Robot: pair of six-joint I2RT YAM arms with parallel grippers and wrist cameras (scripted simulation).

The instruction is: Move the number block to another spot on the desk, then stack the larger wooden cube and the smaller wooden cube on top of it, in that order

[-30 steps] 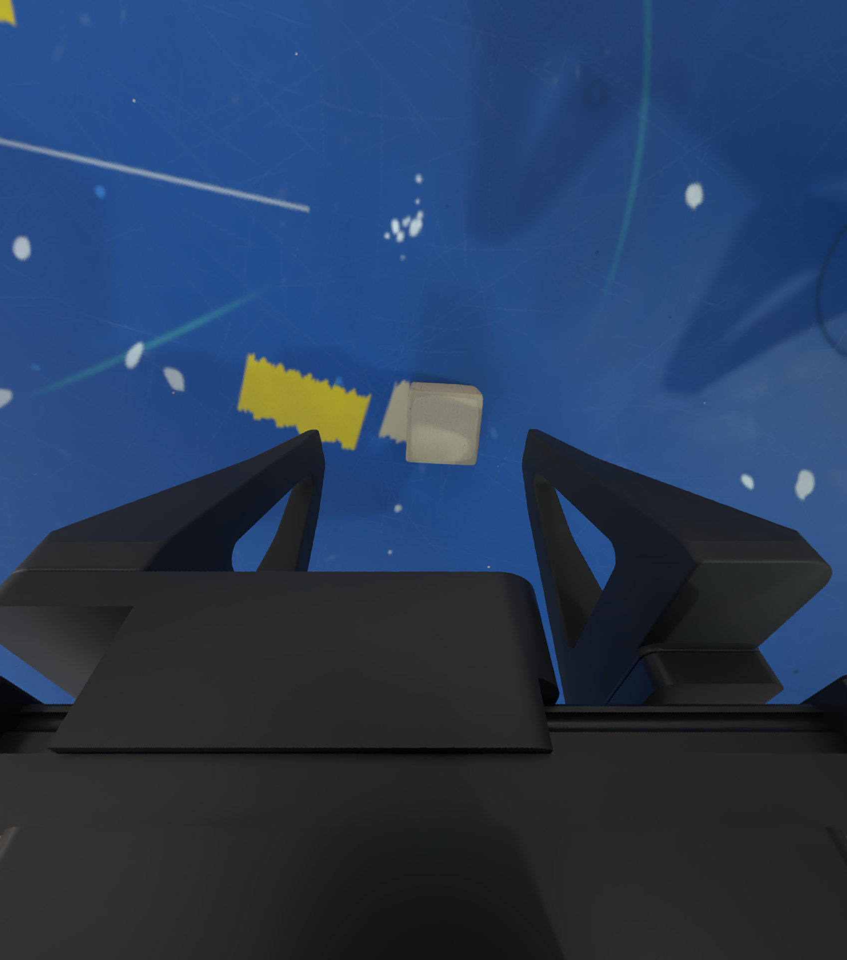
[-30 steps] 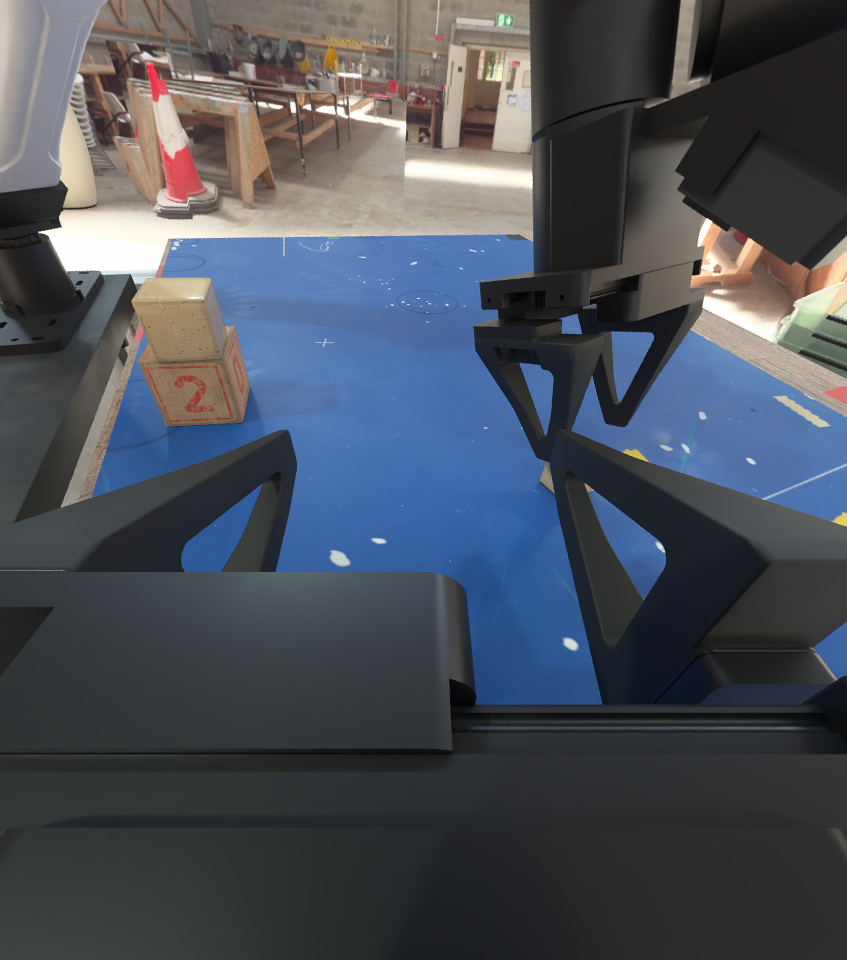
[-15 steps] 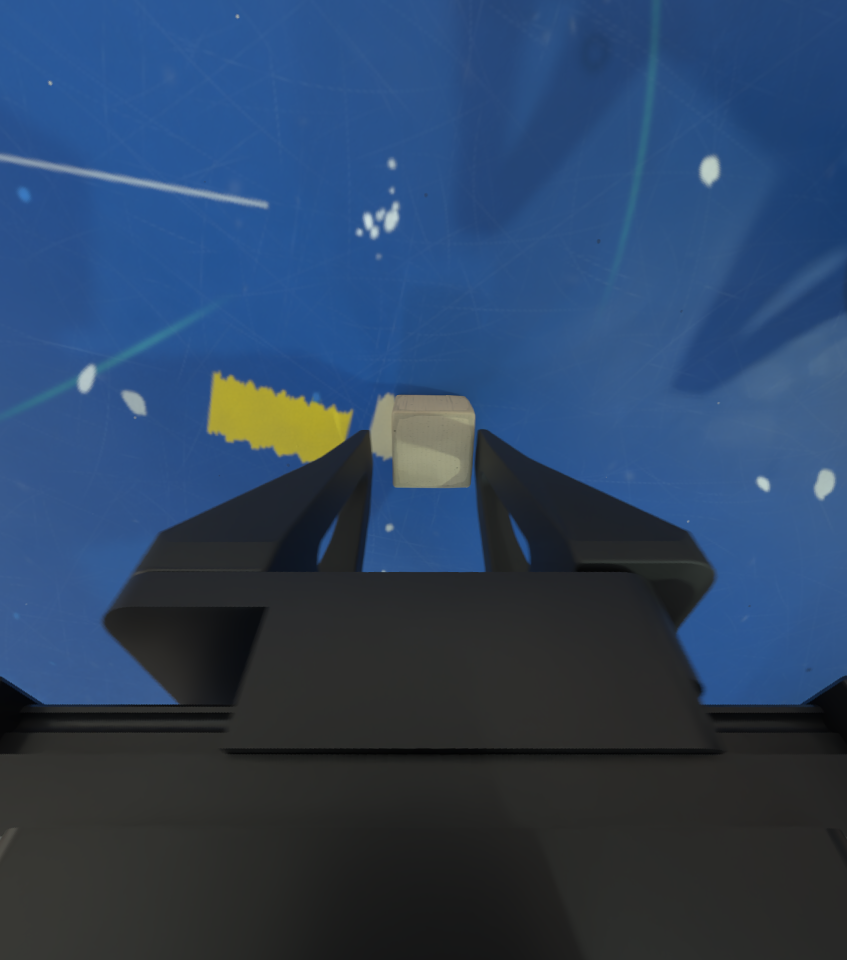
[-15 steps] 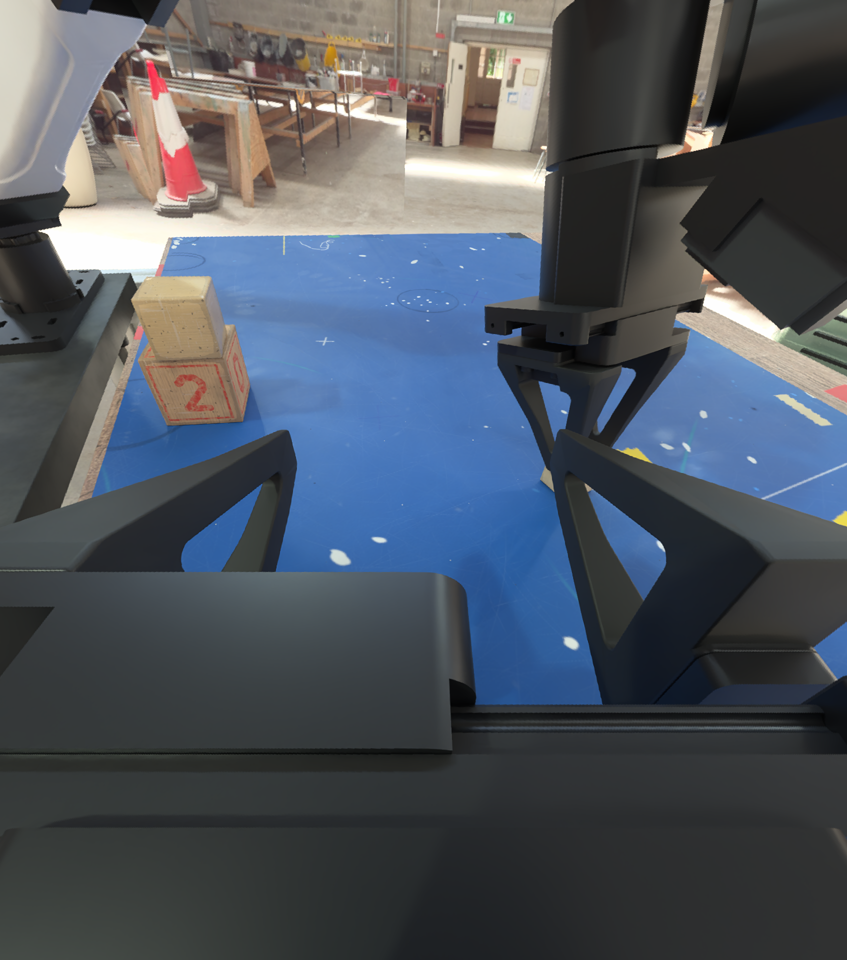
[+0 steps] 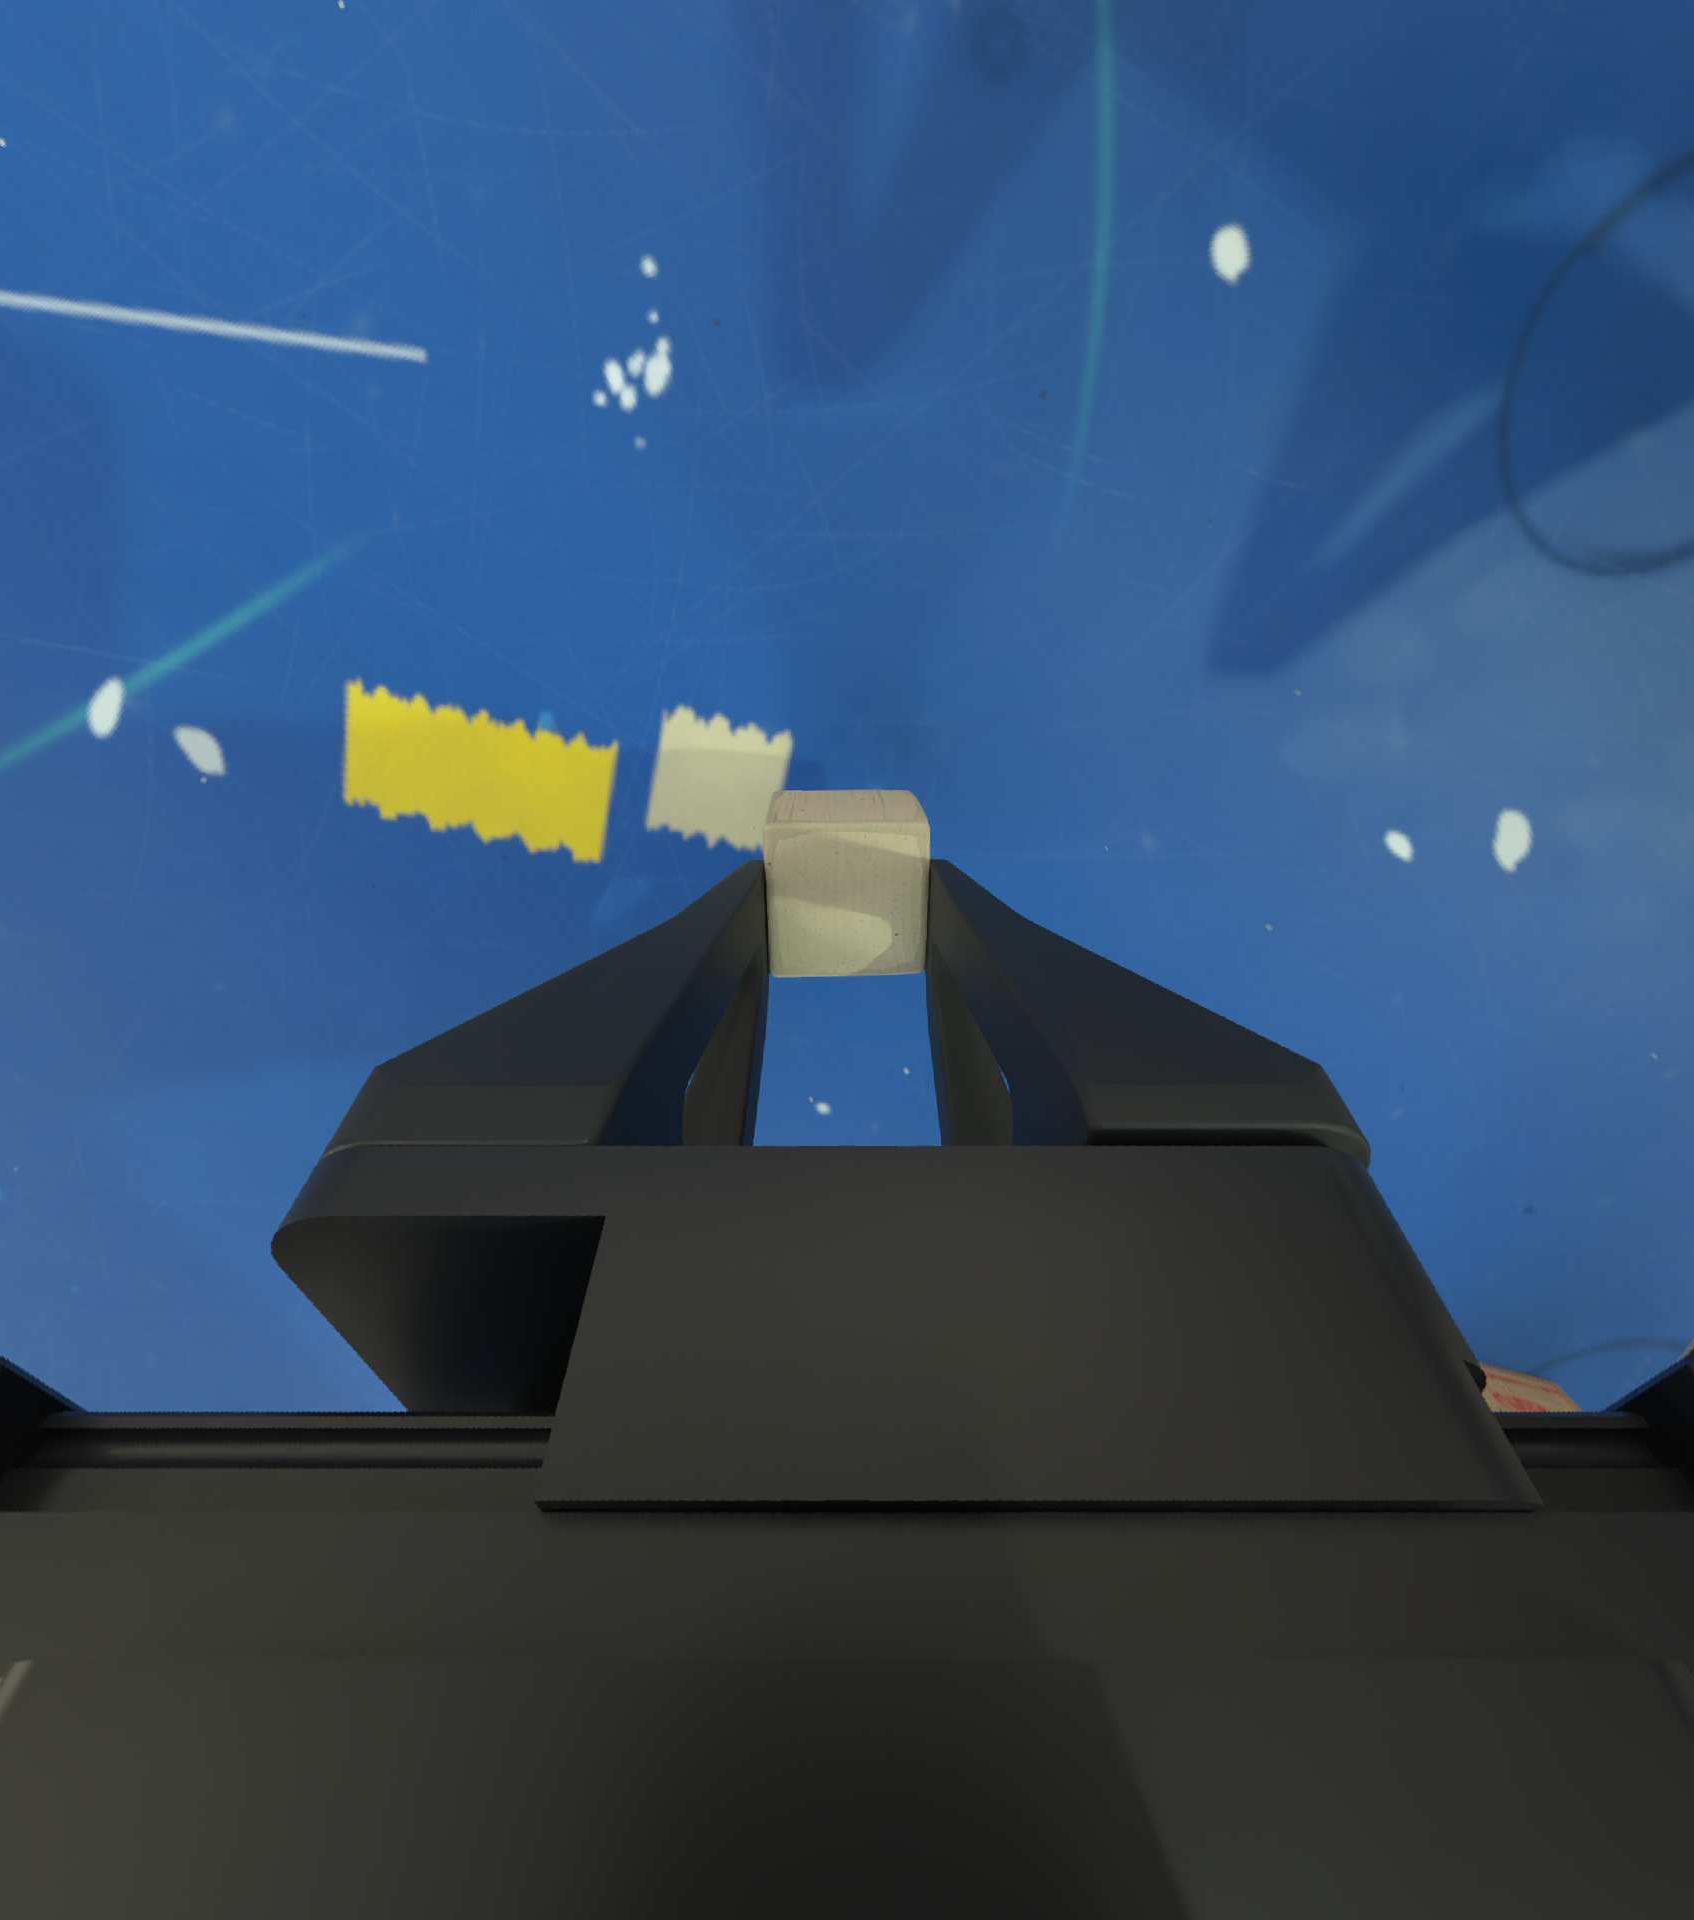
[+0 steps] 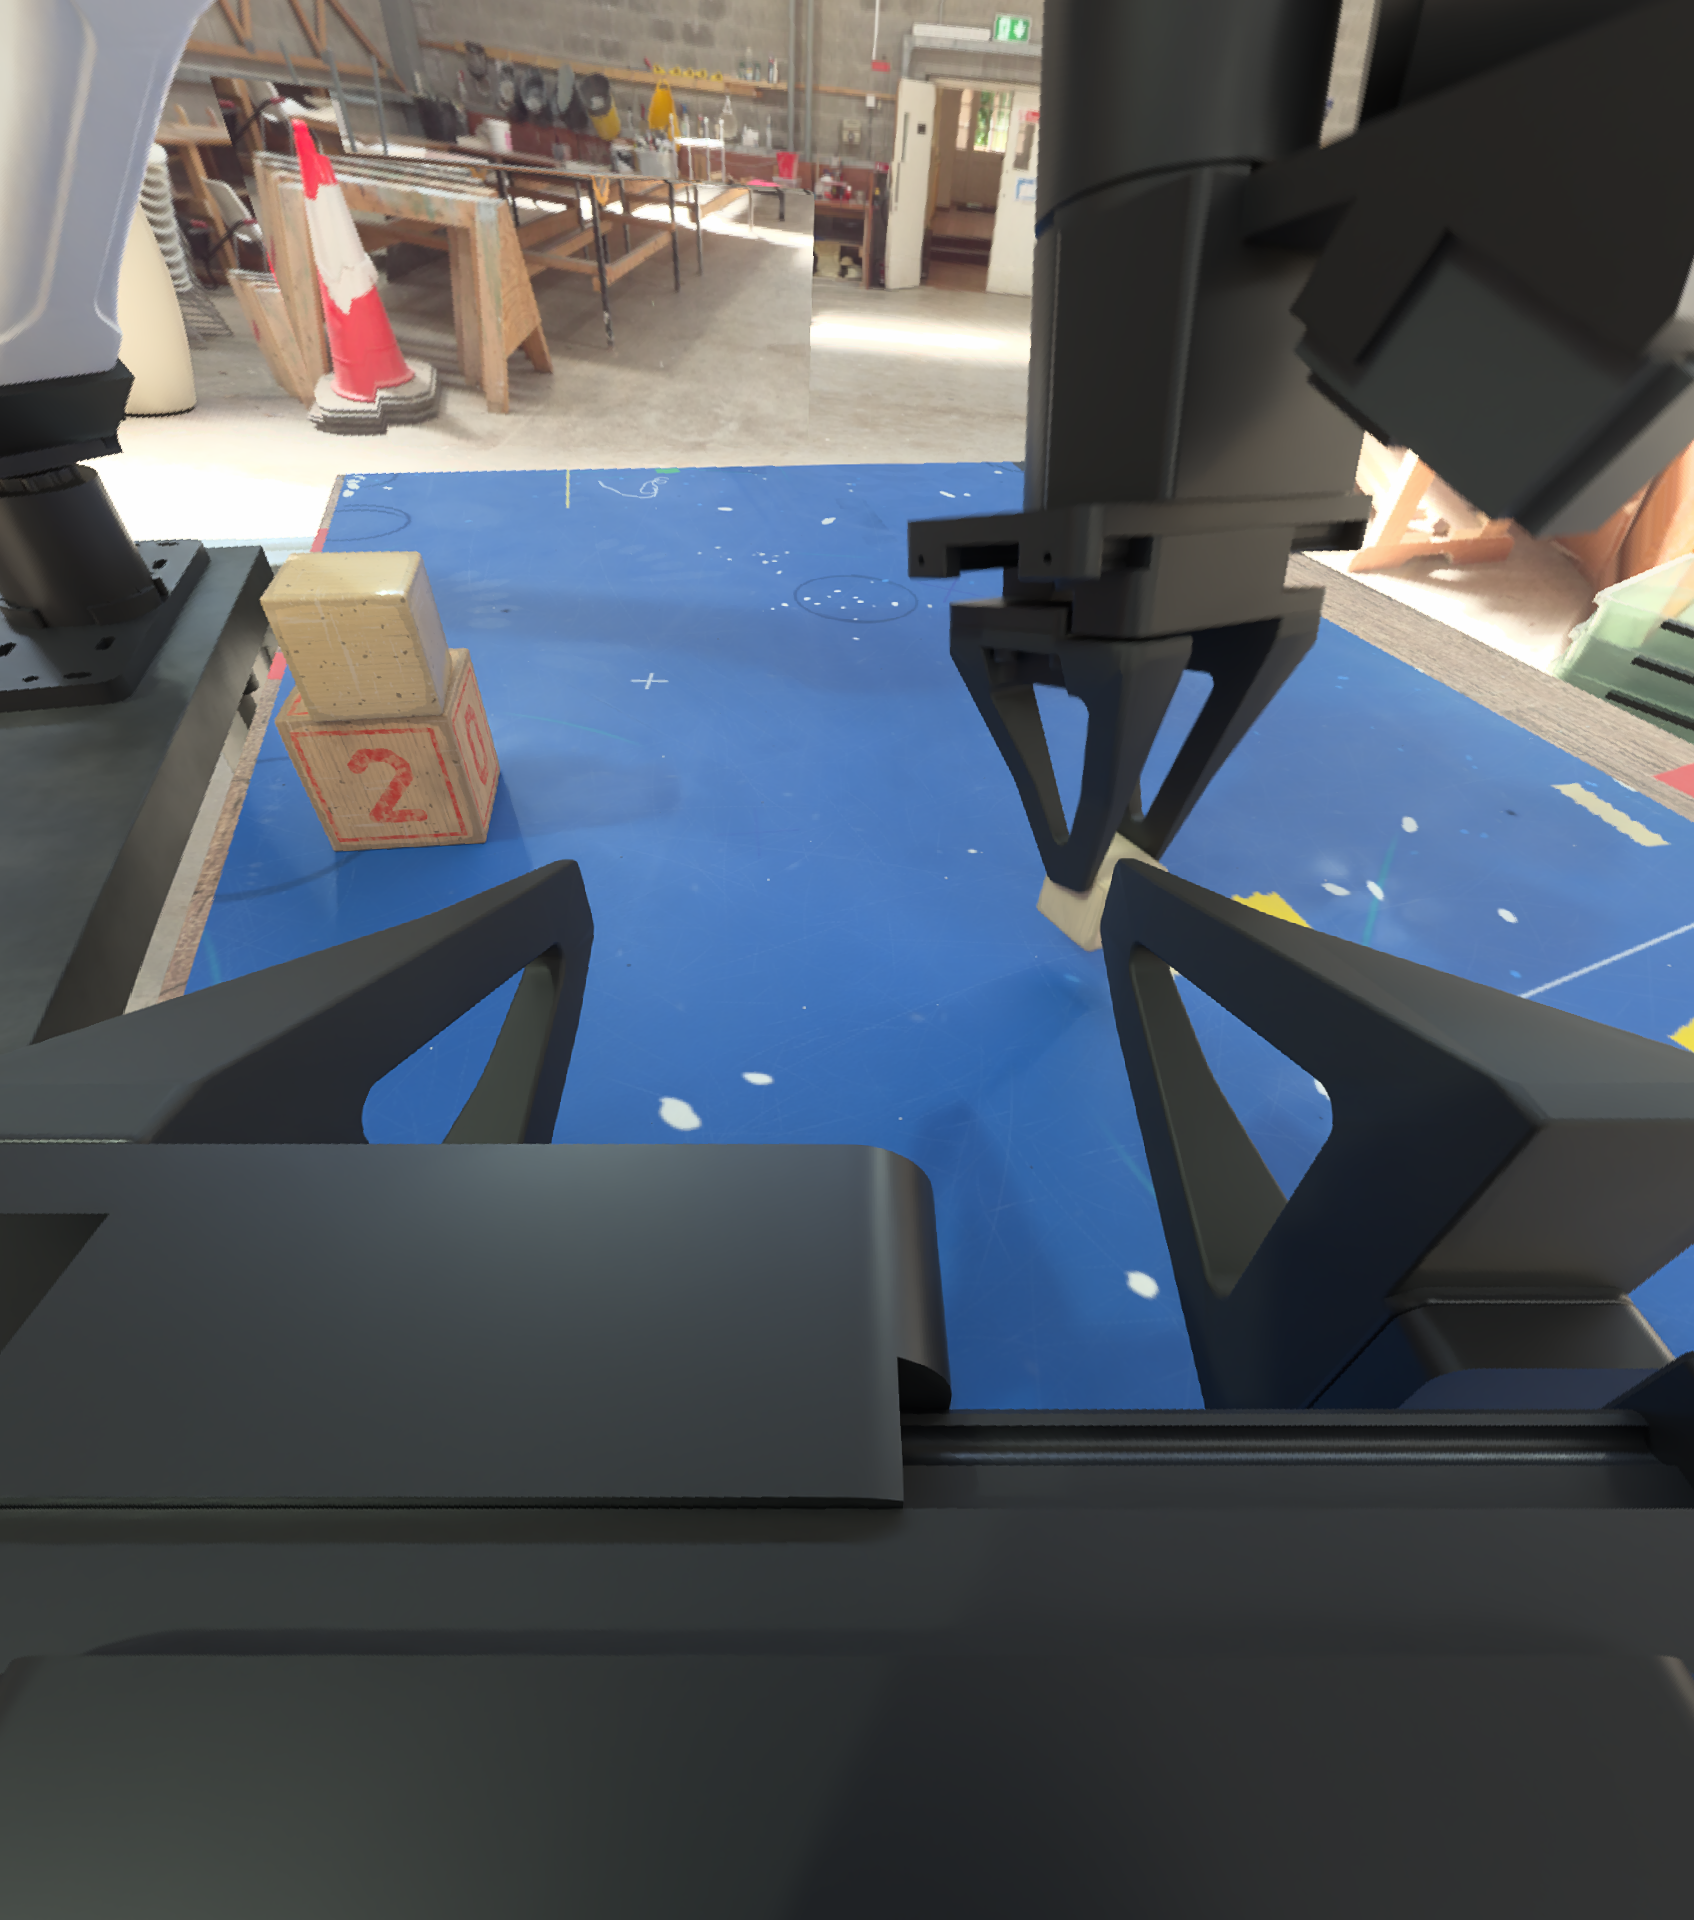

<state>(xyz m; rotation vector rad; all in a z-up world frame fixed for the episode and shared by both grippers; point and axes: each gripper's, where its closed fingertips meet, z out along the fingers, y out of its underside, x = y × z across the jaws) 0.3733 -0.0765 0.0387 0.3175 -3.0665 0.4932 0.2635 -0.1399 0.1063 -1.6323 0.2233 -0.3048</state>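
Note:
The smaller wooden cube (image 5: 845, 894) is pale and sits clamped between the fingertips of my left gripper (image 5: 845, 878), which is shut on it. In the right wrist view the left gripper (image 6: 1108, 862) points straight down and holds the cube (image 6: 1071, 904) just above the blue desk (image 6: 770, 831). At the far left of the desk the larger wooden cube (image 6: 355, 634) rests on the number block (image 6: 386, 779). My right gripper (image 6: 843, 878) is open and empty, low over the near part of the desk.
A yellow tape mark (image 5: 479, 769) and a cream patch (image 5: 718, 774) lie on the desk just beyond the held cube. The left arm's base (image 6: 43, 582) stands on a grey plate beside the stacked blocks. The desk's right edge (image 6: 1549, 707) is near.
My left gripper came down around the smaller cube, shut on it, and has raised it slightly off the cream patch. The right gripper has not moved.

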